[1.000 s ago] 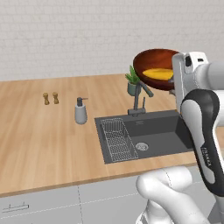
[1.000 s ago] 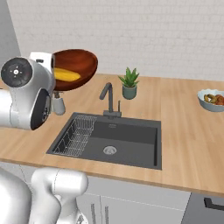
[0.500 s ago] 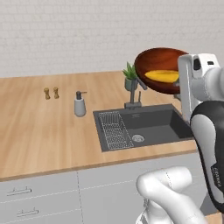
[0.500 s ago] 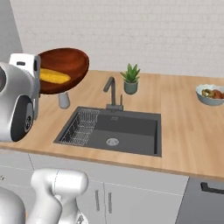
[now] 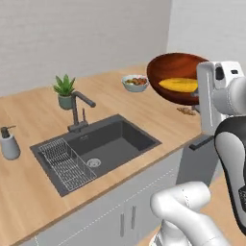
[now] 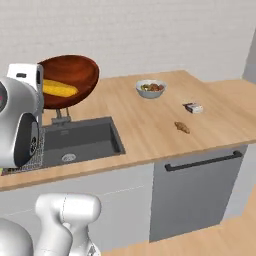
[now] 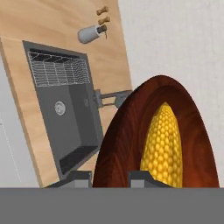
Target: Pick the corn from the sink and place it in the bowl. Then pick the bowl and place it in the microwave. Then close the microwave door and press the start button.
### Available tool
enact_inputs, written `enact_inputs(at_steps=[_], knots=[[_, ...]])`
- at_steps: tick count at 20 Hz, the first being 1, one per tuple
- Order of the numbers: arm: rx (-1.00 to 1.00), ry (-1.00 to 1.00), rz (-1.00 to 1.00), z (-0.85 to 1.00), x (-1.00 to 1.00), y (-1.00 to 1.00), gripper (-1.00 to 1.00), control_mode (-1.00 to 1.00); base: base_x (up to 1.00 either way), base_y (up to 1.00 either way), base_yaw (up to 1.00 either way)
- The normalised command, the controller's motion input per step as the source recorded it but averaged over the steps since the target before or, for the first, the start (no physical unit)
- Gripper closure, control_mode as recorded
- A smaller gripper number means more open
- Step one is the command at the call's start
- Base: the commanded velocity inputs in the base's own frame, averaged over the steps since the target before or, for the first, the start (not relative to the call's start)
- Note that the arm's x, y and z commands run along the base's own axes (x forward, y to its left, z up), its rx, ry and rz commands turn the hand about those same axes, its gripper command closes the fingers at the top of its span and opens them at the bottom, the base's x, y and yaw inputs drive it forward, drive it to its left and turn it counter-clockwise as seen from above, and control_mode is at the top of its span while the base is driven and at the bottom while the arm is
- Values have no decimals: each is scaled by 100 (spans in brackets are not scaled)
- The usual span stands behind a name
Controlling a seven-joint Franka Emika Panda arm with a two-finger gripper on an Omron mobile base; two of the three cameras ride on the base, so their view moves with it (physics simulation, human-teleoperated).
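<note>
You have the long wooden counter under you, pale grained planks with grey cabinet fronts below and a grey appliance front with a dark bar handle at its right end. Set into it is the sink, a dark grey rectangular basin with a round steel drain, a wire rack along one side and an angular dark faucet behind.

Your gripper is clamped on the rim of the bowl, one dark fingertip on each side of the wall, and the bowl hangs in the air near the sink. It is wide, glossy, reddish-brown with a wood grain. The corn lies inside it, a knobbly yellow cob.

Around you on the counter: a potted green plant behind the faucet, a grey soap dispenser, a small pale fruit bowl, a little boxy item and a small brown lump, all well apart from the bowl.
</note>
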Motion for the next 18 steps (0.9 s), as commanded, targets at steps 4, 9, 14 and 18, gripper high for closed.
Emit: enact_inputs(at_steps=[4,9,14,18], knots=[[0,0,0,0,0,0,100,100,0,0,-100],[0,0,0,0,0,0,100,100,0,1,-99],[0,0,0,0,0,0,100,100,0,17,-94],[0,0,0,0,0,0,100,100,26,2,-67]])
